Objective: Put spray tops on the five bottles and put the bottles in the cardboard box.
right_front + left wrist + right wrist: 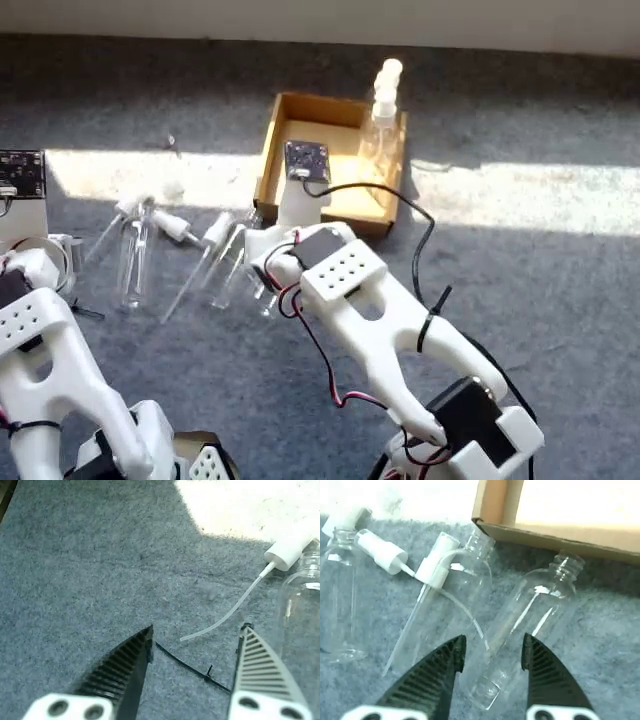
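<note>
A capped bottle [383, 118] stands upright in the cardboard box [300, 115]. Left of the box, clear bottles [133, 262] and loose spray tops [176, 226] lie on the carpet. My right gripper [493, 640] is open, low over the base end of an uncapped bottle [535, 615] lying with its neck toward the box [555, 532]. Beside it a spray top [437, 560] rests across another bottle [462, 587]. My left gripper [197, 629] is open over bare carpet, near a spray top [290, 547] with its tube [225, 620] and a bottle [302, 615].
A black zip tie [192, 667] lies on the carpet between the left fingers. The right arm [380, 310] stretches from the front right toward the bottles, with a black cable [420, 225] looping by the box. A sunlit strip [520, 195] crosses the grey carpet.
</note>
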You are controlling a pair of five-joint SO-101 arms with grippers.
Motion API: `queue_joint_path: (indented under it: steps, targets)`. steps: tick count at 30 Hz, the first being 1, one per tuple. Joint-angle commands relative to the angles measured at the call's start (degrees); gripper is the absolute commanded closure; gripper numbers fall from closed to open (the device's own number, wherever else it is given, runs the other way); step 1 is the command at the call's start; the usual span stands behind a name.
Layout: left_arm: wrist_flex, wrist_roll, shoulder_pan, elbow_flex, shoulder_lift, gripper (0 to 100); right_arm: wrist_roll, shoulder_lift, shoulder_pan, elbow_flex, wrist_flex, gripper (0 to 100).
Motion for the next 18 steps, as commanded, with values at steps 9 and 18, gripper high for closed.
queue_joint_path:
  steps: [9,18]
  targets:
    - [-3.9,-0.2,4.8,-2.6,5.5,74,-0.9,5.8,5.2,-6.9,-2.2,83.8]
    - [-4.0,-0.2,4.5,-2.6,5.8,74,-1.2,11.3,5.6,-9.5,-1.8,83.8]
